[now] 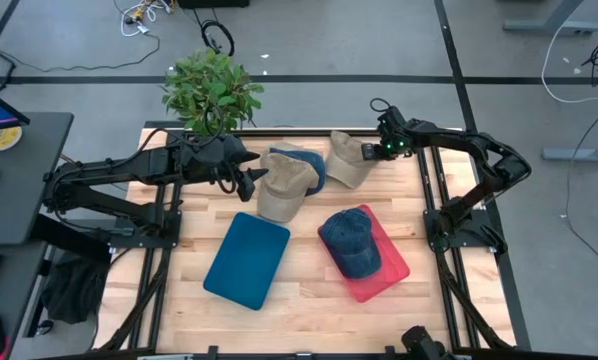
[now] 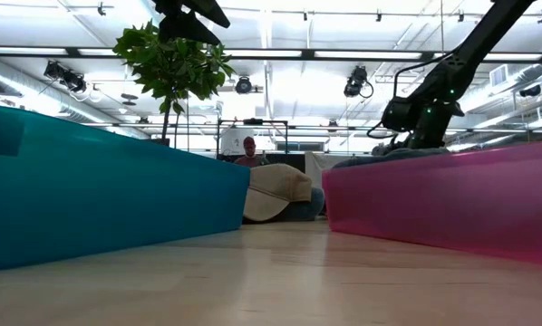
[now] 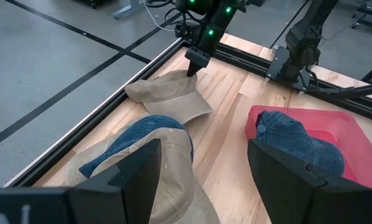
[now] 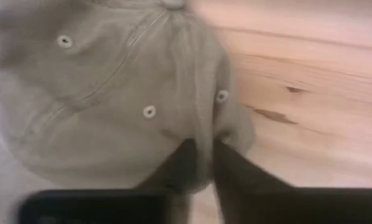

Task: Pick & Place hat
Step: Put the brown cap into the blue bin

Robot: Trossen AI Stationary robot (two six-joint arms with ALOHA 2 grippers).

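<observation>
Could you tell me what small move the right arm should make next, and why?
Probably a short lift. The right gripper has its fingers pinched on a fold of the tan hat at the table's far edge, and the hat lies flat on the wood. The blue tray is empty.

Grey concrete floor [image 1: 309,40] crossed by dark lines and loose cables [image 1: 569,50]; long white ceiling lights [image 2: 280,54] overhead.
</observation>
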